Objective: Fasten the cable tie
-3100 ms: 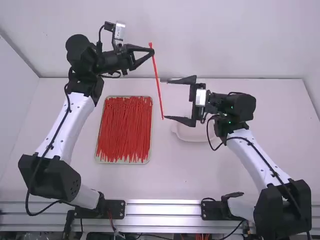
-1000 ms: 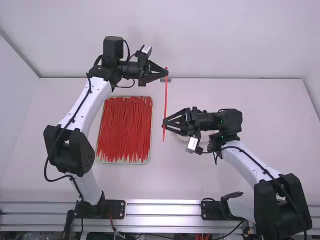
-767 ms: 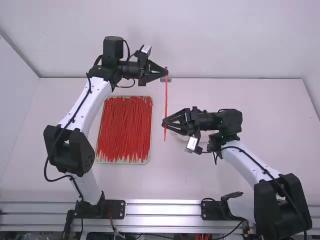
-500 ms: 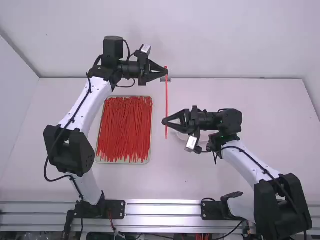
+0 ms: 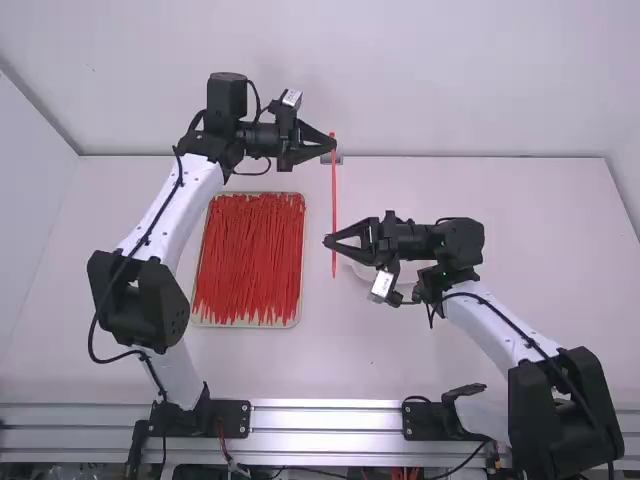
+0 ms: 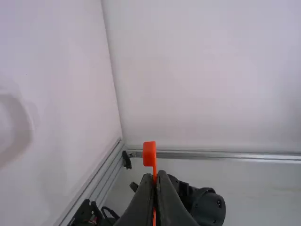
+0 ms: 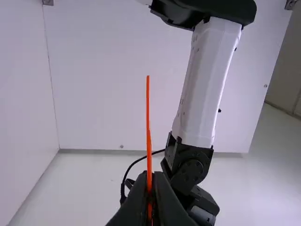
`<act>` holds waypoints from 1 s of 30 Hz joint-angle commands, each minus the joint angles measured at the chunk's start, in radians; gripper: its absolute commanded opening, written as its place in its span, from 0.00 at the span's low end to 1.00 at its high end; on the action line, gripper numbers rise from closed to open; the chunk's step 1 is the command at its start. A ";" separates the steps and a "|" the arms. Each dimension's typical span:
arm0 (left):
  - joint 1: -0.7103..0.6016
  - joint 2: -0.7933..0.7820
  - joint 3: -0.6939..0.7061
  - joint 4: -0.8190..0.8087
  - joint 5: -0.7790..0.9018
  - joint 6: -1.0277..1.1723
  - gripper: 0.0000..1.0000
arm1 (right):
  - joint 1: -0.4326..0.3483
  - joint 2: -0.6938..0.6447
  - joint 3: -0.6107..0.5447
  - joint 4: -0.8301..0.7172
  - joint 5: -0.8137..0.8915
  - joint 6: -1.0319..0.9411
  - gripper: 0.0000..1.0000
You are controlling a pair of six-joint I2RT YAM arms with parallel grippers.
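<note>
Your left end effector (image 5: 330, 150) pinches the head of the cable tie (image 5: 333, 195) above the desk's (image 5: 520, 220) middle, your right end effector (image 5: 327, 241) pinches its tail, so curl the tail slowly up into the head.

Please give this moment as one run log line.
left gripper: shut on cable tie head | right gripper: shut on its lower part | cable tie: about level, not yet looped

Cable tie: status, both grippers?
Left gripper shut on cable tie head end. Right gripper shut on its lower part. Tie straight, not looped yet. Tray of spare ties off to the side.
</note>
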 commanded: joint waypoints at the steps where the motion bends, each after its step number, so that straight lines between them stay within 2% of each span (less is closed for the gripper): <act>1: -0.007 0.003 0.002 0.000 0.000 0.023 0.02 | -0.001 -0.014 -0.002 0.004 0.025 0.006 0.05; 4: -0.012 0.003 0.002 0.000 0.000 0.022 0.02 | -0.001 -0.014 -0.002 0.005 0.024 0.006 0.06; 5: -0.012 0.003 0.002 0.001 -0.001 0.023 0.02 | -0.001 -0.014 -0.002 0.005 0.025 0.007 0.00; 13: -0.012 0.003 0.002 0.000 0.000 0.051 0.02 | -0.001 -0.014 -0.002 -0.011 0.024 0.012 0.00; 21: -0.012 0.003 0.002 -0.008 0.000 0.060 0.02 | -0.001 -0.014 -0.002 -0.026 0.010 0.101 0.00; 26: -0.012 0.003 0.002 -0.008 0.000 0.076 0.02 | -0.001 -0.014 -0.002 -0.026 0.008 0.226 0.00; 30: -0.012 0.003 0.002 -0.008 0.005 0.087 0.02 | -0.016 -0.014 -0.003 -0.026 -0.001 0.421 0.00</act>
